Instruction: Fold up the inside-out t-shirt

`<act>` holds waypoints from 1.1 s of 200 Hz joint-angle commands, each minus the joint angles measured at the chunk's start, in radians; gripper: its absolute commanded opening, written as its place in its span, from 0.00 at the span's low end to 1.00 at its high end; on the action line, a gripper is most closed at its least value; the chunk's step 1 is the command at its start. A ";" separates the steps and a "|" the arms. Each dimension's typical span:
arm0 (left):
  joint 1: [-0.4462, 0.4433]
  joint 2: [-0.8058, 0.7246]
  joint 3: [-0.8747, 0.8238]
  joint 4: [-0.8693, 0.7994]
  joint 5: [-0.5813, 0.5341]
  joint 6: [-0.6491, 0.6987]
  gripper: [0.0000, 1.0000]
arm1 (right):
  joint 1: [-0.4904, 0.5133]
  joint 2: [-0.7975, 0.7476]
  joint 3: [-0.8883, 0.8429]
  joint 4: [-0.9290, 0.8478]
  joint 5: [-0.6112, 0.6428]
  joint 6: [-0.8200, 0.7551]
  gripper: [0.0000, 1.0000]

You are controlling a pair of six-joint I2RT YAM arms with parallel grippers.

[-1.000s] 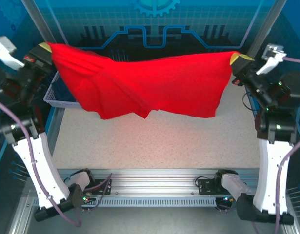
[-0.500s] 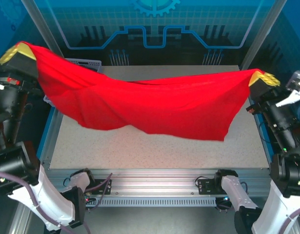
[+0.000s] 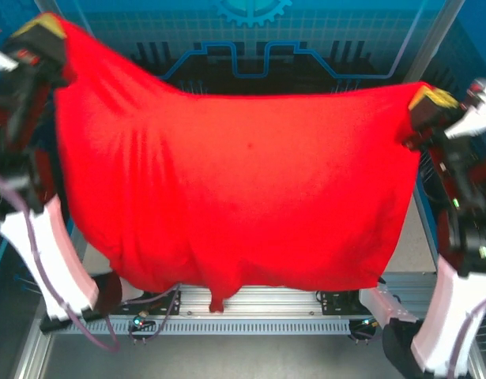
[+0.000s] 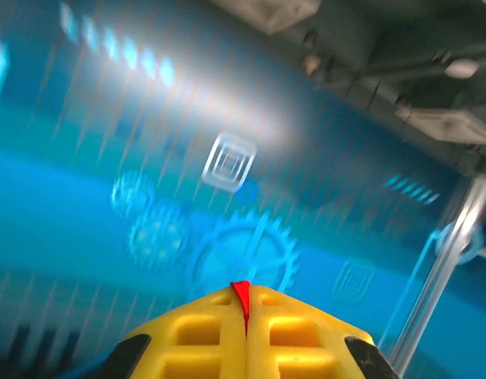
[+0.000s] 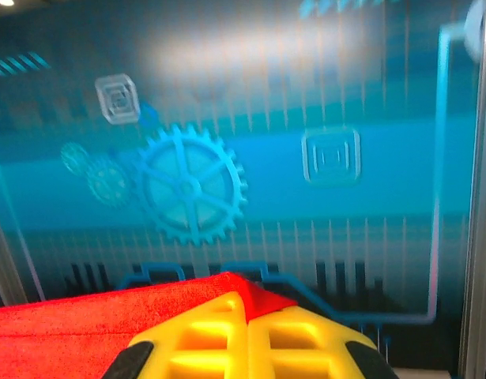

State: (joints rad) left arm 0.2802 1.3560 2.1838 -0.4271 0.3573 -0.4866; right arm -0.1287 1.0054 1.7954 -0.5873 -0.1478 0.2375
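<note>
Left end effector (image 3: 39, 30): clenched on one top corner of the shirt (image 3: 243, 189). In the left wrist view a red sliver (image 4: 241, 292) is pinched between the yellow fingers (image 4: 244, 316).
Right end effector (image 3: 432, 99): clenched on the opposite top corner. In the right wrist view the cloth (image 5: 84, 324) runs out leftward from the closed fingers (image 5: 246, 332).
Shirt position: lifted off the table (image 3: 415, 245) and flung out as one broad sheet between the two grips, facing the top camera.
Governing relation: the shirt billows out toward the front rail from both end effectors. Its long axis runs left to right along the held top edge. The edge is not level in the top view, with the left grip higher than the right.
Nearer arm: neither, since each holds its own corner.
Lower edge: free and uneven. It appears over the front rail (image 3: 274, 304), with a short tail of cloth drooping lowest left of centre.
Cloth condition: mostly spread, with soft vertical creases on the left half. No tag can be made out on this face.
Open room: the table beneath is largely hidden by the sheet, so its state cannot be confirmed. The back panel (image 3: 250, 47) stands behind the top edge.
Judgement: the shirt looks ready to be laid flat. Lowering will call for both arms moving together, with the top edge levelled first.
Risk: the drooping tail could land bunched or catch on the front rail.
</note>
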 commanded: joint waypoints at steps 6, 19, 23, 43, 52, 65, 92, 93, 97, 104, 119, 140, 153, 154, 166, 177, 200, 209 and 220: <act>-0.115 0.241 -0.149 0.050 -0.141 0.131 0.00 | 0.054 0.197 -0.166 0.131 0.162 -0.055 0.00; -0.141 0.378 -0.172 0.090 -0.157 0.135 0.00 | 0.089 0.322 -0.227 0.226 0.251 -0.100 0.00; -0.148 0.429 -0.163 0.092 -0.152 0.133 0.00 | 0.093 0.368 -0.238 0.258 0.267 -0.111 0.00; -0.197 0.703 -0.010 0.055 -0.171 0.169 0.00 | 0.096 0.637 -0.198 0.363 0.312 -0.120 0.02; -0.210 0.840 0.118 0.008 -0.170 0.174 0.14 | 0.101 0.775 -0.134 0.377 0.339 -0.124 0.14; -0.217 1.036 0.356 -0.087 -0.157 0.148 0.29 | 0.104 0.955 0.011 0.332 0.357 -0.137 0.34; -0.217 1.246 0.676 -0.208 -0.126 0.077 0.55 | 0.129 1.129 0.261 0.126 0.379 -0.183 0.43; -0.217 1.244 0.673 -0.207 -0.124 0.073 0.55 | 0.129 1.129 0.264 0.118 0.376 -0.181 0.43; -0.218 1.232 0.652 -0.205 -0.121 0.064 0.57 | 0.131 1.129 0.274 0.087 0.358 -0.174 0.44; -0.220 1.188 0.579 -0.194 -0.115 0.048 0.58 | 0.138 1.117 0.270 0.038 0.326 -0.159 0.44; -0.231 1.034 0.321 -0.121 -0.109 0.012 0.60 | 0.164 1.047 0.158 -0.021 0.254 -0.117 0.45; -0.259 0.761 -0.139 0.098 -0.089 -0.068 0.61 | 0.228 0.895 -0.136 0.022 0.155 -0.053 0.45; -0.280 0.611 -0.392 0.210 -0.091 -0.123 0.62 | 0.280 0.833 -0.283 0.045 0.104 -0.018 0.45; -0.282 0.602 -0.408 0.218 -0.092 -0.127 0.62 | 0.282 0.830 -0.292 0.046 0.103 -0.015 0.45; -0.305 0.490 -0.616 0.313 -0.080 -0.168 0.62 | 0.318 0.809 -0.373 0.047 0.083 0.005 0.45; -0.323 0.408 -0.766 0.354 -0.087 -0.185 0.64 | 0.322 0.811 -0.414 0.051 0.042 0.032 0.45; -0.346 0.310 -0.994 0.399 -0.092 -0.174 0.65 | 0.319 0.891 -0.394 0.052 -0.035 0.038 0.46; -0.348 0.300 -1.043 0.397 -0.088 -0.153 0.66 | 0.326 0.936 -0.356 0.052 -0.049 0.031 0.46; -0.348 0.299 -1.083 0.380 -0.099 -0.120 0.67 | 0.328 0.990 -0.302 0.057 -0.072 0.044 0.46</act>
State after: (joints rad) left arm -0.0765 1.6363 1.2133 -0.0830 0.2646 -0.6277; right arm 0.2058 1.8999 1.4048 -0.5308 -0.1291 0.2447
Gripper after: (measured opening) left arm 0.662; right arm 0.462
